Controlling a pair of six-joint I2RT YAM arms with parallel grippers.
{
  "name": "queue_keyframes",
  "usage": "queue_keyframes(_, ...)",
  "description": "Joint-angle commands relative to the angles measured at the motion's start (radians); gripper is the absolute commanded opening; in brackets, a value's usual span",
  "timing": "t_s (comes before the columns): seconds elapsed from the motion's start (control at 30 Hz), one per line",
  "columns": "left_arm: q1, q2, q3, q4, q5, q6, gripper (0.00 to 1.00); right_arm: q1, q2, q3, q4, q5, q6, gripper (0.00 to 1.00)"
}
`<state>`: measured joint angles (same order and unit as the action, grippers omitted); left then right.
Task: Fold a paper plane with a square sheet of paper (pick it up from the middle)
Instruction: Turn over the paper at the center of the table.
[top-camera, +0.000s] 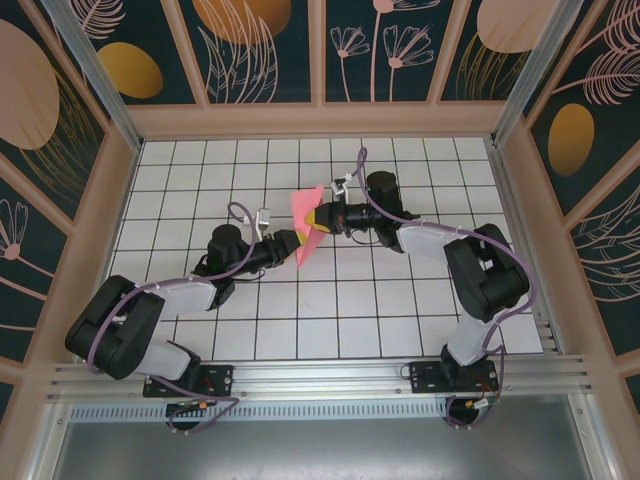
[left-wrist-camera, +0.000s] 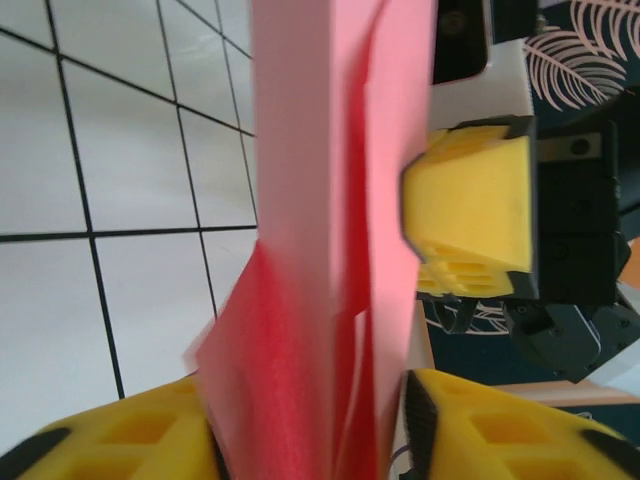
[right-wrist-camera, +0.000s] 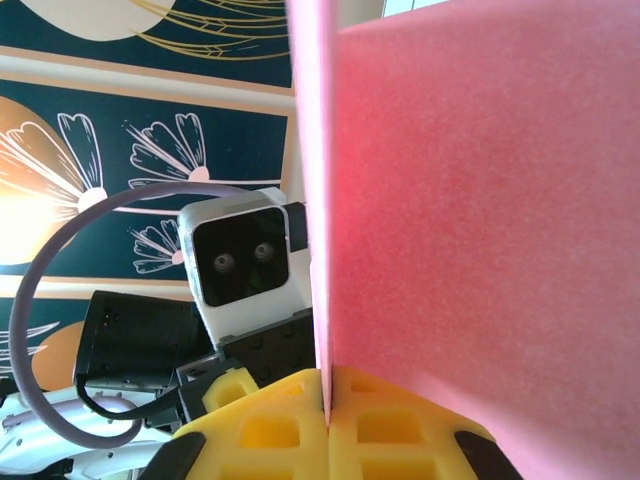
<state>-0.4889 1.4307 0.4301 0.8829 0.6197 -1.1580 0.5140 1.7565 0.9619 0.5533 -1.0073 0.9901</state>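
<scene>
A white bench (top-camera: 300, 310) gridded with dark lines sits inside a wooden frame (top-camera: 315, 120). Dark wall panels (top-camera: 265, 50) carry peach flowers and leaves. A metal rail (top-camera: 320, 375) runs along the near edge.

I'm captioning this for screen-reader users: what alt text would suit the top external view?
Two robot arms meet over the middle of a white tiled table, the right gripper pinching a folded pink-red paper and the left gripper still open around it. Dark floral panels wall the table.

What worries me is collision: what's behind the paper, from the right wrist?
The left arm's wrist camera shows beside the paper; whatever lies directly behind is covered.
</scene>
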Motion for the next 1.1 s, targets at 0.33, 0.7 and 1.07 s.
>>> queue_keyframes(0.33, 0.006, -0.070, 0.021, -0.054, -0.053, 0.038, 0.11, -0.019, -0.043, 0.041, -0.227, 0.070, -0.141, 0.31)
queue_keyframes(0.7, 0.003, -0.177, 0.238, -0.824, -0.411, 0.345, 0.13, -0.066, -0.314, -0.048, -0.619, 0.530, -0.349, 0.75)
queue_keyframes(1.07, -0.123, 0.045, 0.606, -1.433, -1.085, 0.440, 0.15, -0.071, -0.396, -0.169, -0.640, 0.761, -0.352, 0.86)
